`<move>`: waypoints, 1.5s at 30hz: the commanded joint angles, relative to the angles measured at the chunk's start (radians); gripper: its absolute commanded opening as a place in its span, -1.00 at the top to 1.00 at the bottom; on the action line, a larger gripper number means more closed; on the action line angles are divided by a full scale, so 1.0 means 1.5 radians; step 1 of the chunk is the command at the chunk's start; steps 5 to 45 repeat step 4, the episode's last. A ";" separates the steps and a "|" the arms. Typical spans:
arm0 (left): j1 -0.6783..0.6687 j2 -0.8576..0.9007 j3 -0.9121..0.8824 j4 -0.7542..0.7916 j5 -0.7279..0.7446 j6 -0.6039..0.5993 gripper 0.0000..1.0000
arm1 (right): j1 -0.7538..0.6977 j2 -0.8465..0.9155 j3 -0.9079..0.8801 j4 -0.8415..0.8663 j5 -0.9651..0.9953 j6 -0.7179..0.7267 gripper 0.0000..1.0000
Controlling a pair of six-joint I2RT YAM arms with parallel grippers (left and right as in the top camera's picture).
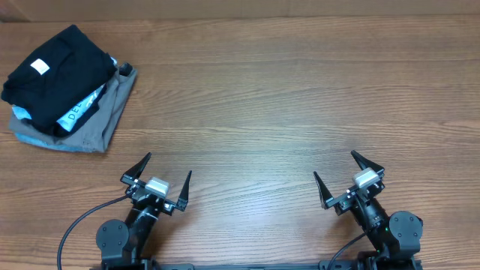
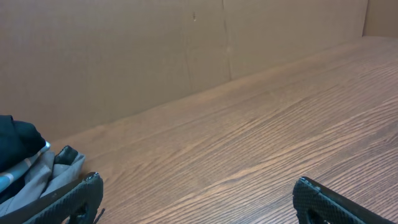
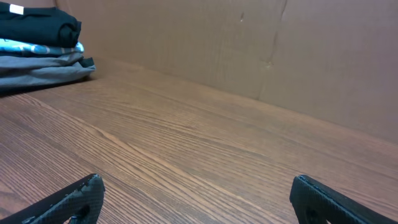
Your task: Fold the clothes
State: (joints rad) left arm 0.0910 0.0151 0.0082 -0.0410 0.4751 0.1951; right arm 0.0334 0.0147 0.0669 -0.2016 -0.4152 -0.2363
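Note:
The clothes, a folded black T-shirt (image 1: 56, 71) with a small white tag, lie on top of a stack at the table's far left corner. In the right wrist view the black T-shirt (image 3: 37, 28) shows at the upper left, and in the left wrist view only an edge of it (image 2: 13, 142) shows at the left. My left gripper (image 1: 166, 178) rests open near the front edge, well right of and nearer than the stack. My right gripper (image 1: 351, 177) is open at the front right. Nothing is between the fingers of either.
Under the black shirt lie a light blue lettered shirt (image 1: 84, 107) and a grey folded garment (image 1: 105, 120). A brown cardboard wall (image 3: 249, 43) stands along the table's far side. The wooden table (image 1: 262, 97) stretches between the stack and both arms.

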 commanded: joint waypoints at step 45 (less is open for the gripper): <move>-0.005 -0.006 -0.002 0.000 -0.003 0.012 -1.00 | -0.002 -0.008 -0.002 0.005 -0.003 0.003 -1.00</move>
